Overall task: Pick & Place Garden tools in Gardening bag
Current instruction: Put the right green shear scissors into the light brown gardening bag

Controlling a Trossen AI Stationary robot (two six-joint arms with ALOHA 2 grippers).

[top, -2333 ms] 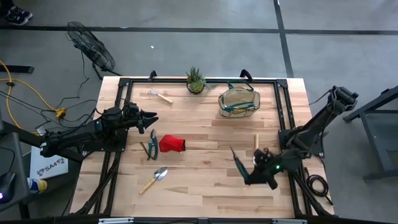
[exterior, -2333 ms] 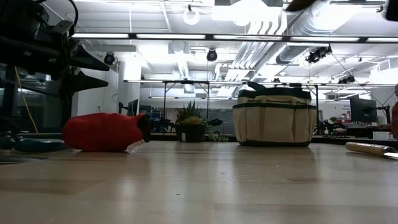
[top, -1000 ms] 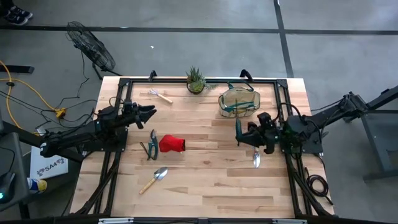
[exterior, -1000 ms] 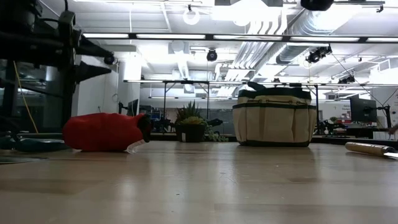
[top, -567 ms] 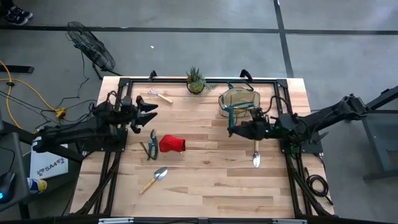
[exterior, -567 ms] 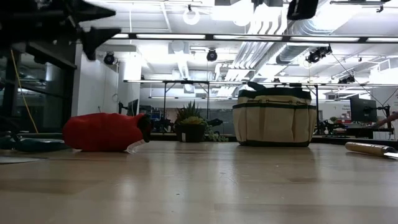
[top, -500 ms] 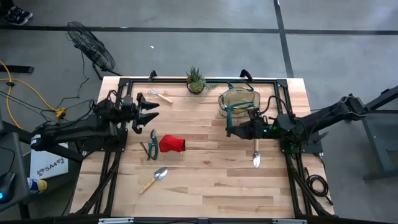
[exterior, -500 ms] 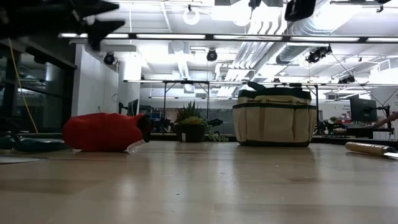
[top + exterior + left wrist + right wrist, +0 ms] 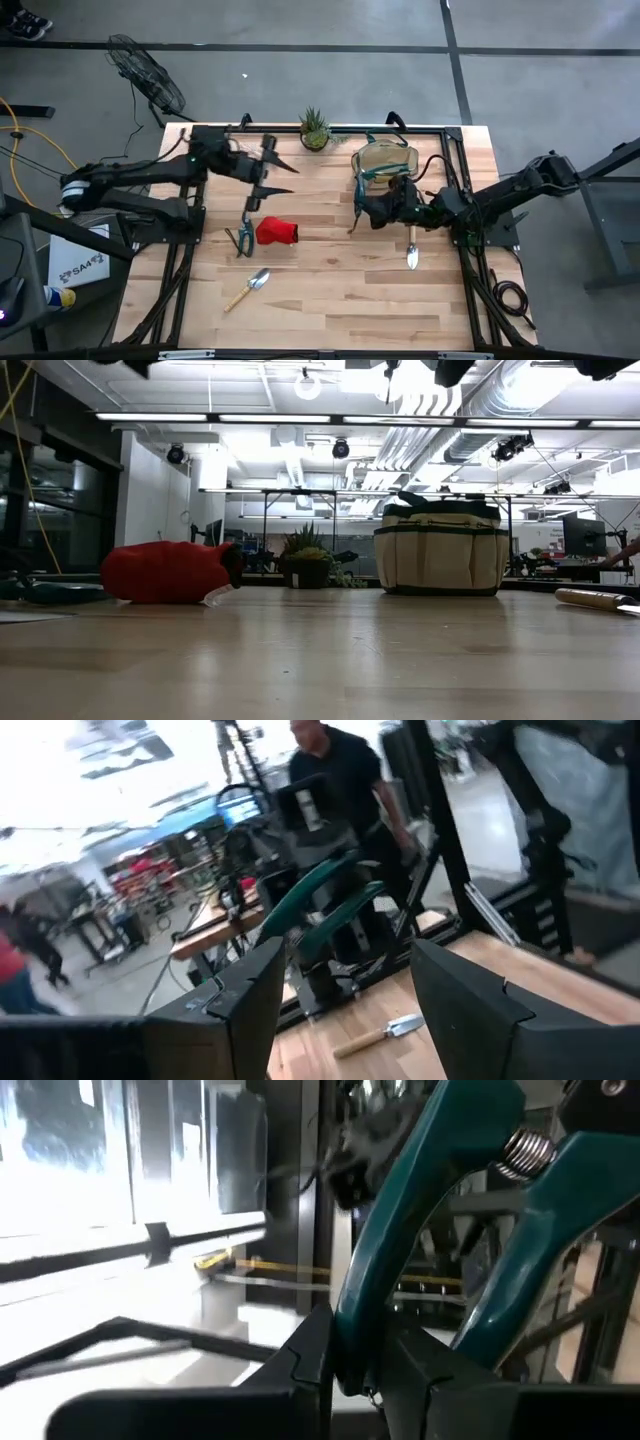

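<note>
My right gripper (image 9: 362,208) hangs above the table's middle, just near of the tan gardening bag (image 9: 384,162), shut on teal-handled pruning shears (image 9: 440,1200). My left gripper (image 9: 288,178) is open, raised over the far-left part of the table, nothing between its fingers. Flat on the wood lie a red glove (image 9: 277,231), a second pair of shears (image 9: 243,236), a trowel (image 9: 247,288) near the front, another trowel (image 9: 411,245) on the right and a small rake (image 9: 258,152) at the far left. My right gripper pinches one teal handle (image 9: 352,1342) of the shears between its two fingers, at the end away from the spring (image 9: 528,1146). The other handle (image 9: 520,1270) stands free beside the fingers. The shears are lifted clear of the table.
A spiky potted plant (image 9: 314,130) stands at the far edge, left of the bag. In the low view the bag (image 9: 441,550) stands upright, the glove (image 9: 165,572) to its left. A person in dark clothes (image 9: 345,780) shows beyond the table.
My left gripper has risen, swung toward the table's right and far side, and rolled, staying open. My right gripper has carried the shears up and toward the table's far side, beside the bag, and rolled; it stays shut on them.
</note>
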